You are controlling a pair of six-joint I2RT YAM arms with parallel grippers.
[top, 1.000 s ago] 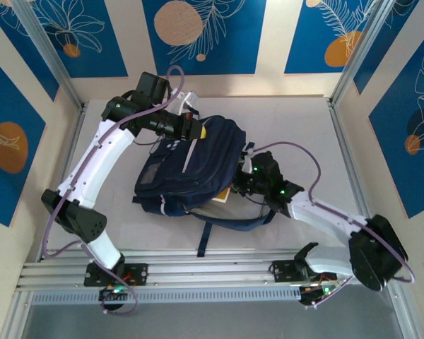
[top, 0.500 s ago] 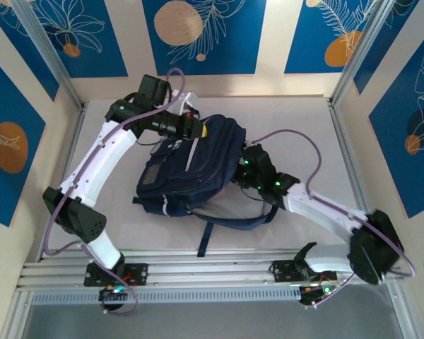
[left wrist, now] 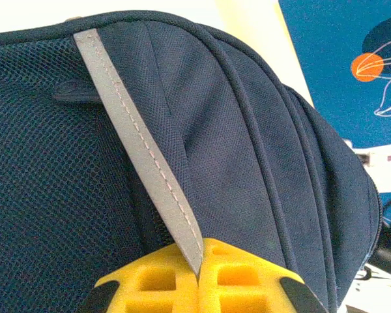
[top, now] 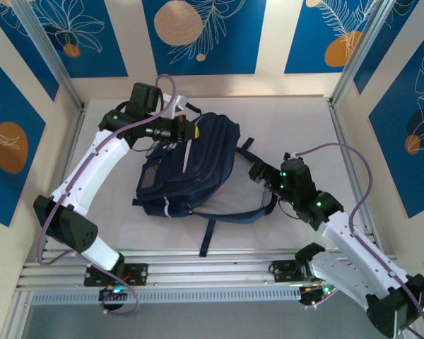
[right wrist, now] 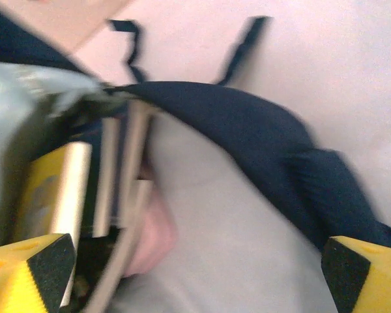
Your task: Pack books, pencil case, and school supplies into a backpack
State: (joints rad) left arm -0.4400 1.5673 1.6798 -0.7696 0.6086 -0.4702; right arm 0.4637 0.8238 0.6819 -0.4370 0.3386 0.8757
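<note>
The backpack (top: pixel 191 169) lies on its side in the middle of the worktop (top: pixel 304 127). The left pincer (top: pixel 187 132) is clamped shut on the grey stripe (left wrist: pixel 143 163) near the backpack's top, so it has only a thin band of fabric. If that band slides out from between the jaws, the upper wall would likely sag over the mouth and close off the way in. The right pincer (top: pixel 258 171) hangs just beside the open mouth, with its jaws spread wide and nothing in them. Its wrist view shows the books (right wrist: pixel 58 182) standing on edge just inside the mouth, a yellow one nearest. A blurred pink shape below them is probably the pencil case (right wrist: pixel 158 235). How deep they sit is hard to tell. If they are shallow, a tug or tilt from the left arm could tip them back out onto the worktop. A dark strap (right wrist: pixel 247 130) trails close by, and an open finger could catch it and drag the whole backpack.
</note>
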